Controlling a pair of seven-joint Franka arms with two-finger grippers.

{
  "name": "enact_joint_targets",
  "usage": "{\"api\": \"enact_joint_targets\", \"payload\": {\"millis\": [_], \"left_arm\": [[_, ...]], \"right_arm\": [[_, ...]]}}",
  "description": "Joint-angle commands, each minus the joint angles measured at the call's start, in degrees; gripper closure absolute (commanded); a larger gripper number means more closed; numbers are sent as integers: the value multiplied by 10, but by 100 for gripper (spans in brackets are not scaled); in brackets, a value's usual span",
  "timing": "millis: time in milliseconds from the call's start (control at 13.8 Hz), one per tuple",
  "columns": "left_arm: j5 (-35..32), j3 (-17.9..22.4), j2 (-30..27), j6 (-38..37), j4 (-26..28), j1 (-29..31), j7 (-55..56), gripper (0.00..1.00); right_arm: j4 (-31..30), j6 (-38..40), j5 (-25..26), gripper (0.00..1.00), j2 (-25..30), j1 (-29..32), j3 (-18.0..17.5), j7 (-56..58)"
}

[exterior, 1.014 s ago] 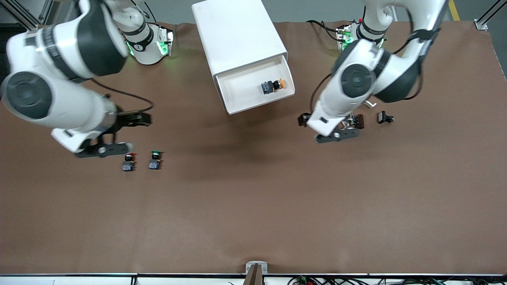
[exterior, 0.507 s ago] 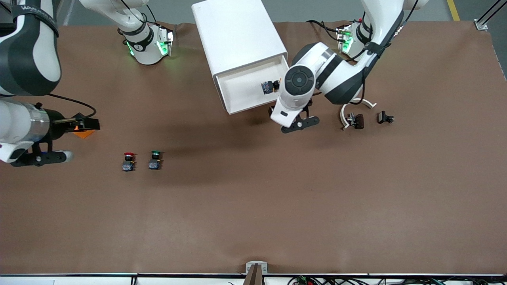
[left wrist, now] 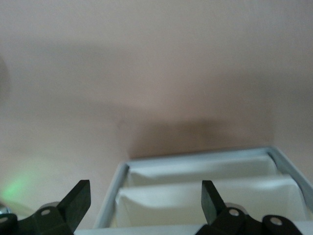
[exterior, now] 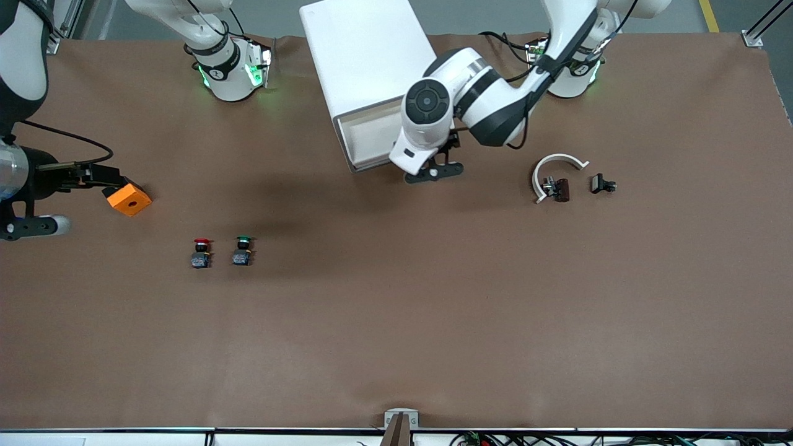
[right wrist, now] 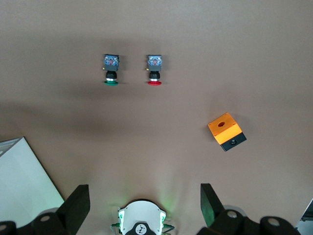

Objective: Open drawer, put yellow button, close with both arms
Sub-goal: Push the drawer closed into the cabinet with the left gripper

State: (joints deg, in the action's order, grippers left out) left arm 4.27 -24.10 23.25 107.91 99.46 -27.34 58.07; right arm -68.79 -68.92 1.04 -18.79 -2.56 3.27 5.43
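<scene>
The white cabinet (exterior: 372,56) stands at the robots' edge of the table with its top drawer (exterior: 365,133) pulled out toward the front camera. My left gripper (exterior: 433,170) hangs over the drawer's front edge, and the left arm's wrist covers most of the tray. In the left wrist view the drawer's rim (left wrist: 195,159) and bare white inside lie below my left gripper (left wrist: 145,196), which is open and empty. The yellow button is hidden. My right gripper (exterior: 34,227) is up over the right arm's end of the table, and the right wrist view shows it (right wrist: 145,196) open and empty.
An orange box (exterior: 128,199) (right wrist: 226,130) lies near the right gripper. The red-capped button (exterior: 201,253) (right wrist: 154,68) and green-capped button (exterior: 242,250) (right wrist: 110,68) stand side by side. A white curved part (exterior: 557,167) and small black parts (exterior: 602,184) lie toward the left arm's end.
The left arm swung from over the small black parts to over the open drawer, covering the yellow button. The right arm pulled away toward its table end, uncovering the orange box.
</scene>
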Motion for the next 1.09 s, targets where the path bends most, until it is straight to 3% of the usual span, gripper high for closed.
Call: {"api": "enact_joint_targets", "payload": {"millis": [0,362,580,1014], "left_arm": [[43,-2,11,-11,-8,-23,6,0],[63,-2,19,-56,-8,-59,34,0],[73,-2,19,-57,-9,-77,66,0],[72,5,34,-59,-19,-75,100,0]], "right_arm": [[-7,-2,11,0,7,17,-13,7],[1,3,13,0,8,23,-11,0],[14,3,5,0,40,47,-13,1],[14,43,5,0,72,58,-16,-1]]}}
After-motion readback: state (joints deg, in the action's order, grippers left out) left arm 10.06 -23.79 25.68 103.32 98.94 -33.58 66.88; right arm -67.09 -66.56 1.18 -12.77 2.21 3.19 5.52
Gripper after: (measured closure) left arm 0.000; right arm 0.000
